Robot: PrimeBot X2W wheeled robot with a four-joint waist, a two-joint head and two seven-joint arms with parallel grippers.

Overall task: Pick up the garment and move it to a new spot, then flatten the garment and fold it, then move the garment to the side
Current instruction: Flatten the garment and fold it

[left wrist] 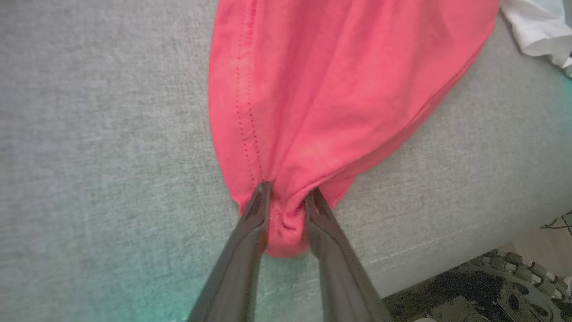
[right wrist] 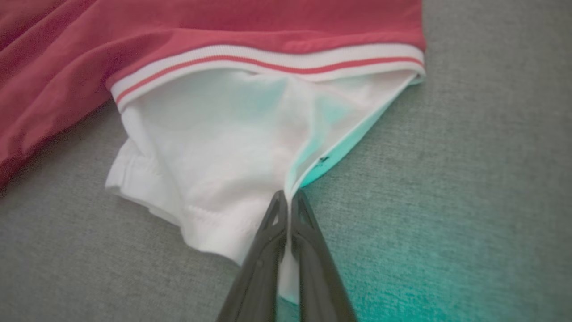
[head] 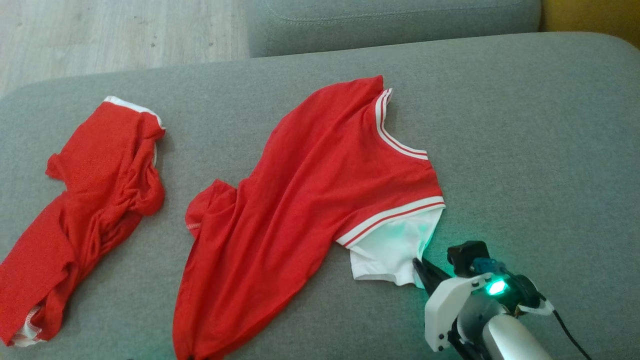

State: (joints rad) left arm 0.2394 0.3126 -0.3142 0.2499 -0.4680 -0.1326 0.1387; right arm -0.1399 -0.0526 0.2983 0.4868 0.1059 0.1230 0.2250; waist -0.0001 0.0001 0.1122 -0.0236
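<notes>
Surface: grey sofa cushion (head: pixel 525 150), with a strip of wooden floor (head: pixel 100 35) beyond its far edge.
Task item: red T-shirt (head: pixel 310 200), lying roughly mid-cushion, body creased lengthwise, striped collar (head: pixel 395 135) toward the far side.
Other item: a second red garment (head: pixel 95 200), crumpled, well apart at the robot's left; not touched.
Right gripper (right wrist: pixel 288 199): fingers pressed together on the edge of the white sleeve (right wrist: pixel 214 152), just below the striped cuff band (right wrist: pixel 268 58); thin fabric pinched between the tips.
Left gripper (left wrist: pixel 289 192): fingers partly spread, with a bunched hem corner (left wrist: pixel 283 232) of the shirt nipped between them; red cloth fans out from the tips across the cushion.
Lift state: shirt appears to rest on the cushion along its whole length; no part is clearly raised.
Step in hand (judged): two-point grasp for the first step, picking the garment up to carry it to a new spot. Flattening, folding and setting aside are not yet done.
Next move calls for (judged): both arms rising together and keeping the span between sleeve and hem, so the cloth hangs without dragging.
Risk (judged): the right pinch holds little material near the sleeve edge and could slip; the left bunch looks firmer.
Clearance: the carry path should avoid the second garment.
</notes>
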